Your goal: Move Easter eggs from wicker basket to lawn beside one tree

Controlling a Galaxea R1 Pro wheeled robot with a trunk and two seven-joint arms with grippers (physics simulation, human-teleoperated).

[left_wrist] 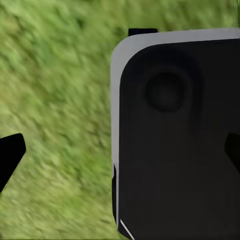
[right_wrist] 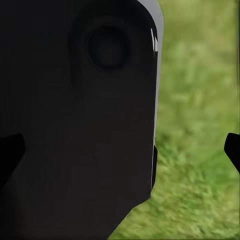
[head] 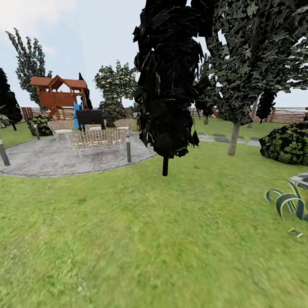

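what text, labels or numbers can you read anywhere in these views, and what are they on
None: no readable word, label, brand, number or sign in any view.
Head view: the play structure, the dark grill and the wicker seats on the patio carry no visible lettering.
Wrist views: the dark robot body panel over the lawn bears no marking; same for the panel in the right wrist view.
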